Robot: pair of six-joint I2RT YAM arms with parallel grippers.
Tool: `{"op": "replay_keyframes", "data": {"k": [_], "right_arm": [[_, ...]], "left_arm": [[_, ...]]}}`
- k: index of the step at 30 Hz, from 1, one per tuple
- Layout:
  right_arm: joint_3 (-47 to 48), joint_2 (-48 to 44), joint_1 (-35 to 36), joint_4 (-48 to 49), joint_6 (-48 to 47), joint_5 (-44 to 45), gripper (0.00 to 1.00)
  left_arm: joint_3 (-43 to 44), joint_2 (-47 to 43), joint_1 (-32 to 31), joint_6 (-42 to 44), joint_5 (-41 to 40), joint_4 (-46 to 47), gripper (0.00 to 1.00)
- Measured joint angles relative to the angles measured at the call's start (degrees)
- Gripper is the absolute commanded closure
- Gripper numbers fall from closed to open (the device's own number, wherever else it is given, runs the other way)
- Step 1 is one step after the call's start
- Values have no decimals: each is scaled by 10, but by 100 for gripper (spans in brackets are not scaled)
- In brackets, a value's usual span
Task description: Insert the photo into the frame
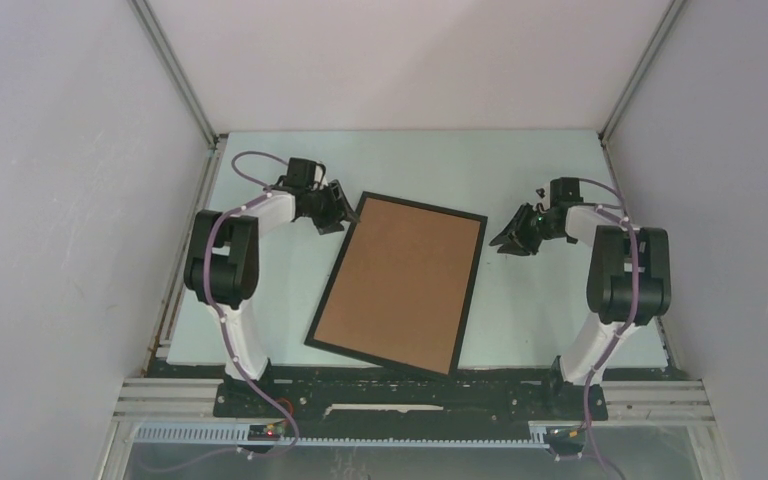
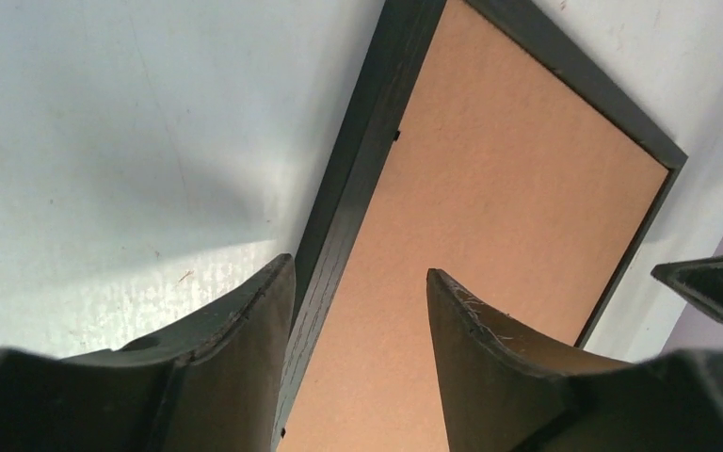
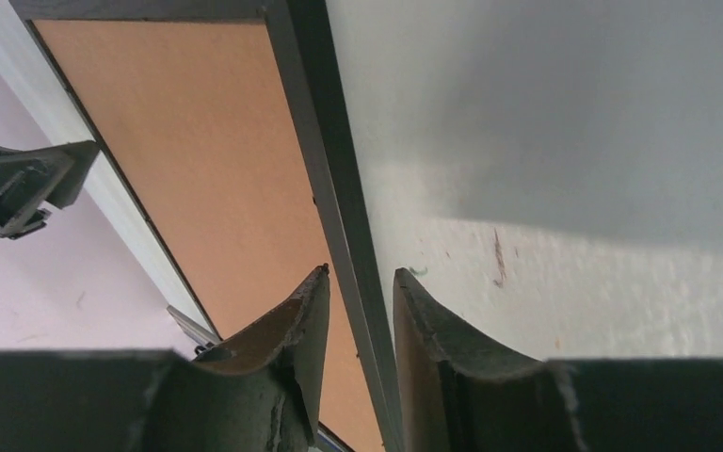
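Observation:
The black frame lies flat in the middle of the table, tilted, with a plain brown board filling its back. The photo is hidden from every view. My left gripper hovers at the frame's far left corner, jaws open; in the left wrist view the frame's edge and the board show between the fingers. My right gripper sits just right of the frame's far right corner, apart from it, jaws open by a narrow gap. In the right wrist view the frame's edge runs past that gap.
The pale table is boxed in by white walls on three sides, with metal corner posts. A black rail carrying both arm bases runs along the near edge, close to the frame's near side.

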Motion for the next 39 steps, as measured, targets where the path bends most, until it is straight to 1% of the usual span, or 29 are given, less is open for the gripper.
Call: {"op": "replay_keyframes", "data": {"k": [2, 5, 7, 9, 10, 14, 22, 30, 39], "right_arm": [[14, 21, 5, 6, 2, -10, 62], [29, 55, 10, 24, 8, -25, 68], [29, 71, 11, 36, 14, -34, 72], [29, 86, 14, 43, 21, -44, 73], [29, 90, 16, 45, 23, -47, 75], [30, 92, 19, 50, 24, -51, 75], [42, 102, 28, 65, 28, -58, 74], [50, 106, 35, 54, 24, -51, 71], [47, 103, 37, 50, 24, -49, 72]], "left_arm": [[0, 2, 0, 0, 0, -10, 43], [0, 6, -2, 0, 0, -21, 47], [0, 8, -3, 0, -3, -28, 51], [0, 13, -3, 0, -8, -35, 58], [1, 17, -3, 0, -10, -38, 60], [21, 35, -1, 1, -6, -51, 66], [40, 48, -1, 4, -5, -68, 69], [47, 52, -1, 5, -3, -76, 69], [47, 52, -1, 5, -3, -76, 70]]}}
